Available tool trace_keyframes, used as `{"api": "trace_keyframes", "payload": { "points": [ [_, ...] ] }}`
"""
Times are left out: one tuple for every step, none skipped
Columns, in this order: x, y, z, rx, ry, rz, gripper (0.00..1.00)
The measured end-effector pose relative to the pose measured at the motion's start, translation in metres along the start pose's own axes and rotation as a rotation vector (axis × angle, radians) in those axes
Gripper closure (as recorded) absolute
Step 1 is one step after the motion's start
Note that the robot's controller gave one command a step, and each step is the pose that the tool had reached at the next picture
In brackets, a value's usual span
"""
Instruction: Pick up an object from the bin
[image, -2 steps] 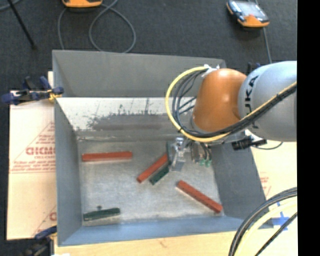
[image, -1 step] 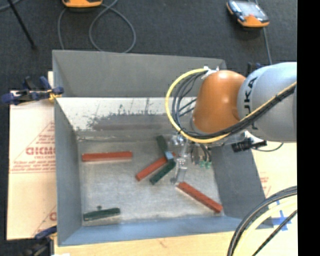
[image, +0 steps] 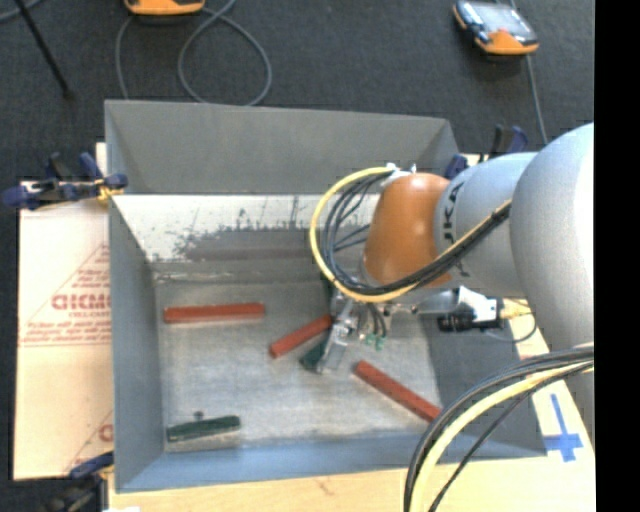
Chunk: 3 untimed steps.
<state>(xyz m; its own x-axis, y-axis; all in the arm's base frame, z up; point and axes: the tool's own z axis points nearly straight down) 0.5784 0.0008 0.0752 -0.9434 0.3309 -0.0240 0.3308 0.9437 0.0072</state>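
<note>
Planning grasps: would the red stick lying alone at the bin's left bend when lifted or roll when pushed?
The red stick lies straight, so probably stiff. It looks flat-sided, so it would likely slide, not roll. Thin, so probably light.

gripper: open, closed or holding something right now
gripper: cannot be told; it sits down at a small dark green thing beside a red stick, mid-bin.

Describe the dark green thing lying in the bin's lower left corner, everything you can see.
The dark green thing is slim and elongated, matte and plastic-looking, like a small handle. It lies flat on the floor of the bin, nearly level across the view, right end slightly higher, close to the near wall in the lower left corner. A small nub sticks up from its upper edge near the middle. Nothing touches it; the nearest red stick lies well apart, higher in the view.
</note>
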Motion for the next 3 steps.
{"api": "trace_keyframes", "payload": {
  "points": [
    [0.0015, 0.0003, -0.0026, 0.002, 0.010, -0.002, 1.00],
    [0.0045, -0.0007, 0.0015, 0.005, 0.019, -0.002, 0.00],
    [0.0000, 0.0005, -0.0026, 0.000, 0.002, -0.002, 1.00]
  ]
}}
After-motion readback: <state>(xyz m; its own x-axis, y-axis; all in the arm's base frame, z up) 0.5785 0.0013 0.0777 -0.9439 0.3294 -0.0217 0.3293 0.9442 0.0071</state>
